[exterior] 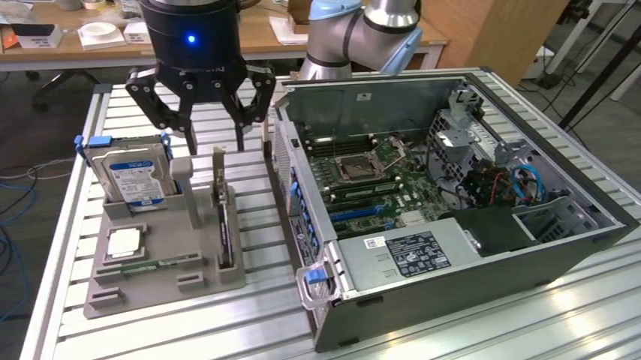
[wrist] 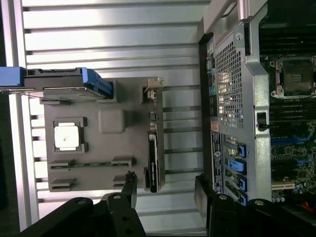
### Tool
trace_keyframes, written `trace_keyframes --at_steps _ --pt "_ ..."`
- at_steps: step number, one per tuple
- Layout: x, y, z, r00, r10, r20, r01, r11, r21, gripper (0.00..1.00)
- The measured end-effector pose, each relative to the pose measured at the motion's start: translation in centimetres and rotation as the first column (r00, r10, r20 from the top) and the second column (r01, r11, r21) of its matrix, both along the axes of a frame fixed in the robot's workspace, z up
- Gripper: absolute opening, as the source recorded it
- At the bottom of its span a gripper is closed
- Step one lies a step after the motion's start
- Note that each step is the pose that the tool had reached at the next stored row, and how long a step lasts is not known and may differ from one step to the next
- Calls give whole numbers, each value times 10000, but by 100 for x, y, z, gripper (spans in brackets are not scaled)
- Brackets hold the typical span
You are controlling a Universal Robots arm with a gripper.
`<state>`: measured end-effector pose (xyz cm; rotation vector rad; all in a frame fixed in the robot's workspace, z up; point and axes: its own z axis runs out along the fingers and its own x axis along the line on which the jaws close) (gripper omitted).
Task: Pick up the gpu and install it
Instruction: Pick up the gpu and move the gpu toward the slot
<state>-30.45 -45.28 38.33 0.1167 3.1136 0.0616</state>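
Hovering above the graphics card (exterior: 222, 221) with jaws wide and empty

The black gripper (exterior: 213, 144) hangs over a table (exterior: 150, 330) of metal slats. It is above a grey holder (exterior: 150, 289) that sits just beside an open computer case (exterior: 561, 247). Its jaws stand wide apart and grip nothing.

The graphics card stands on its long edge in a slot of the holder, on the side nearest the case. Its silver bracket rises at the end farther from the exterior camera. In the exterior view the fingers (exterior: 186, 135) show just above that bracket end, one to each side of it. In the wrist view the card (wrist: 152, 148) is a thin dark strip running away from the gripper (wrist: 165, 180). Its dark end shows between the two fingers (wrist: 129, 185), closer to one than to the other. The card sits in its slot, not gripped.

A hard drive (exterior: 130, 176) with a blue and white label stands upright in the same holder, toward the exterior view's left. A square processor chip (exterior: 122, 244) lies flat in a pocket nearer the camera. A narrow green memory stick (exterior: 161, 264) stands on its long edge just beside that chip.

The case lies on its side with the cover off. Inside are the main board (exterior: 371, 176) and a power supply box (exterior: 410, 255) with a dark label.
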Motion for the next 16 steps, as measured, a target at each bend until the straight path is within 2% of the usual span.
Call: trace_keyframes --at_steps 8,12,16 --pt "10 -21 -49 10000 -13 -1 13 10000 -23 59" --pt "12 -23 -66 10000 -12 -1 12 10000 -64 59" --pt "11 -23 -66 10000 -13 -1 13 10000 -65 59"
